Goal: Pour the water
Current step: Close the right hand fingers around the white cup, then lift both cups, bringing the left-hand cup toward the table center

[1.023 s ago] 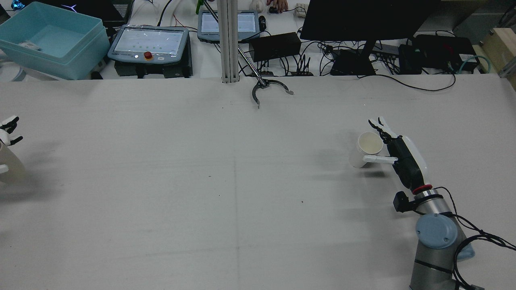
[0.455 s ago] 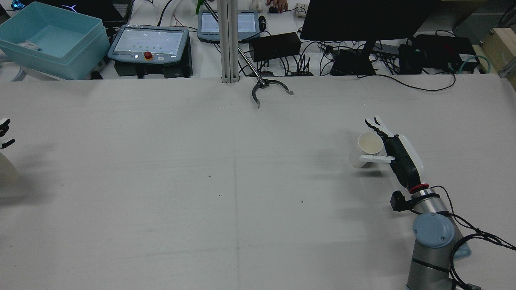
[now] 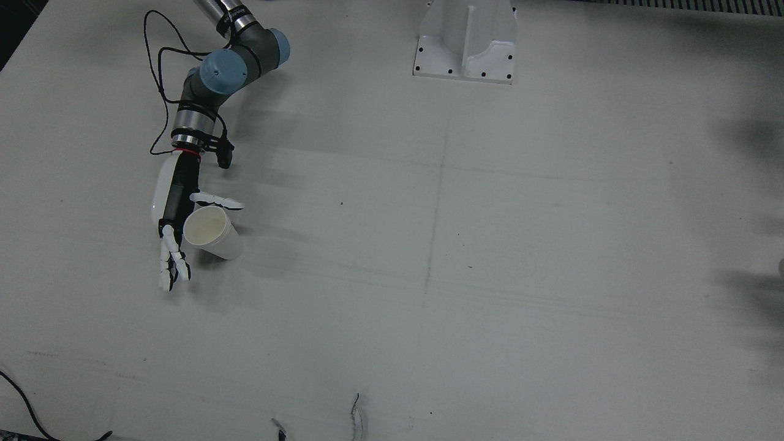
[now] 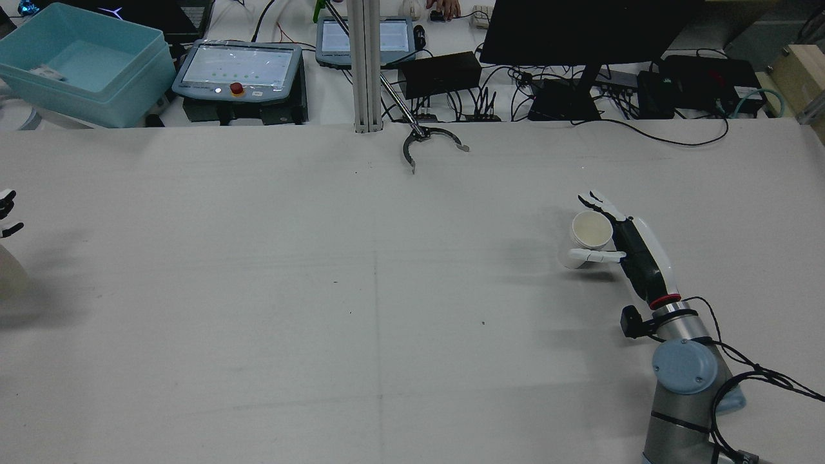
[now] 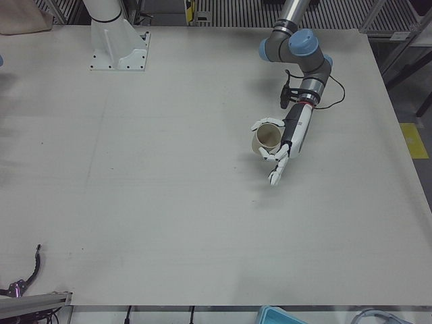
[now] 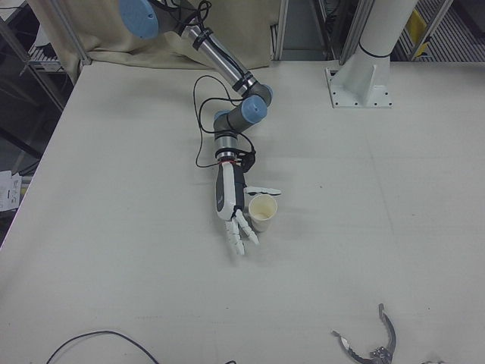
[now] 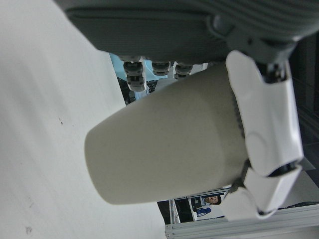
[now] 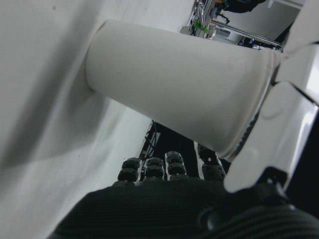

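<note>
**Risks**
- Left edge, rear view: the held cup [image 7: 164, 149] is kept still above the table [image 4: 374, 309]. It is pinched mainly by a thumb near its rim. A slack pinch could let it slip, and any early tilt on the way across could spill. Its contents cannot be seen.
- Right of centre, rear view: the standing cup [image 4: 592, 232] is light and narrow-footed. A sideways nudge from the hand beside it would probably tip it or push it off its spot. A pour started well apart from it would likely land on the table.

**Poses**
- Left hand [image 7: 209, 30]: mostly out of frame at the far left edge of the rear view. It is closed around the held cup, with the thumb over one side and the fingers behind.
- Right hand [image 4: 628, 241]: low over the table, fingers straight and spread past the far side of the standing cup, thumb across the near side at the rim. It brackets the cup loosely and grips nothing. The forearm runs back to the lower right.
</note>
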`<move>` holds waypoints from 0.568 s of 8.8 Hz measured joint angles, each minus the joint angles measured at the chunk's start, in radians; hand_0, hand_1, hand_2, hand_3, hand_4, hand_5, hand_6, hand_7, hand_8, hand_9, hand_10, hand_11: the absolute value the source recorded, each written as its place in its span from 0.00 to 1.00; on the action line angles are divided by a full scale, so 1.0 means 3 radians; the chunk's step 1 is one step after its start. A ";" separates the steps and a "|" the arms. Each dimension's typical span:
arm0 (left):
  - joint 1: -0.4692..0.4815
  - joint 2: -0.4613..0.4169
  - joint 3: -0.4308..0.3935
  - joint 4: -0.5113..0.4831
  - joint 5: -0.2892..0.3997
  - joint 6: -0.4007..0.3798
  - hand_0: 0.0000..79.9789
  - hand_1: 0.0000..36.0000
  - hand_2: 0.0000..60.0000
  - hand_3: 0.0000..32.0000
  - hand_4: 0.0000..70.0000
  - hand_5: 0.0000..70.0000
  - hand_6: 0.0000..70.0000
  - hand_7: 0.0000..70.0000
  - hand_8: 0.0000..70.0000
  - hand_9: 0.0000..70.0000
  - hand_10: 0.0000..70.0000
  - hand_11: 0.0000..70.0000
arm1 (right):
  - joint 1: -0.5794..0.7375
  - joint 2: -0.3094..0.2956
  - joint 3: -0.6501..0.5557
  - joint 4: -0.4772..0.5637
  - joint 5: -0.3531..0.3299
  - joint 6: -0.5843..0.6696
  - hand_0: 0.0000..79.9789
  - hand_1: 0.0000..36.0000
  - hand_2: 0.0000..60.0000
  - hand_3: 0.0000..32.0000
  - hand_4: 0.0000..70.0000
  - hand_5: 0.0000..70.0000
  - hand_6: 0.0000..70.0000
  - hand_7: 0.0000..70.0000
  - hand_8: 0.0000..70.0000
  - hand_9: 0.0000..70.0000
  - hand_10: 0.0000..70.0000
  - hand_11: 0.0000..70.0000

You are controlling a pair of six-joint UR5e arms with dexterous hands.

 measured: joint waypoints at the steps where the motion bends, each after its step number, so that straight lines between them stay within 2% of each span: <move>1: 0.0001 0.0000 0.0002 0.0000 0.0000 0.0002 0.63 1.00 1.00 0.00 0.46 0.86 0.05 0.10 0.04 0.07 0.10 0.19 | -0.0002 0.0028 -0.0015 0.0000 -0.0002 -0.0026 0.58 0.33 0.11 0.00 0.12 0.07 0.10 0.15 0.08 0.12 0.08 0.13; 2: 0.0004 -0.0001 0.0003 0.0001 0.0000 0.0005 0.63 1.00 1.00 0.00 0.46 0.87 0.05 0.10 0.04 0.07 0.10 0.19 | -0.0010 0.0067 -0.0020 0.0001 -0.0003 -0.0072 0.58 0.33 0.12 0.00 0.13 0.12 0.13 0.22 0.11 0.18 0.11 0.17; 3: 0.0004 0.0000 0.0003 0.0001 0.0000 0.0008 0.64 1.00 1.00 0.00 0.47 0.86 0.05 0.10 0.04 0.07 0.10 0.19 | -0.0021 0.0115 -0.0022 0.0002 -0.0004 -0.0133 0.58 0.32 0.16 0.00 0.15 0.25 0.20 0.37 0.20 0.33 0.18 0.28; 4: 0.0001 0.0004 0.0004 0.0001 0.0000 0.0009 0.63 1.00 1.00 0.00 0.46 0.86 0.04 0.09 0.04 0.07 0.10 0.19 | -0.0037 0.0167 -0.0023 0.0002 -0.0005 -0.0199 0.58 0.27 0.17 0.00 0.18 0.52 0.31 0.58 0.37 0.58 0.27 0.41; 5: 0.0003 0.0013 0.0004 0.0000 0.0000 0.0010 0.63 1.00 1.00 0.00 0.46 0.86 0.04 0.09 0.04 0.07 0.10 0.19 | -0.0062 0.0205 -0.0024 0.0002 -0.0007 -0.0258 0.57 0.22 0.21 0.00 0.22 0.77 0.49 0.80 0.58 0.83 0.39 0.57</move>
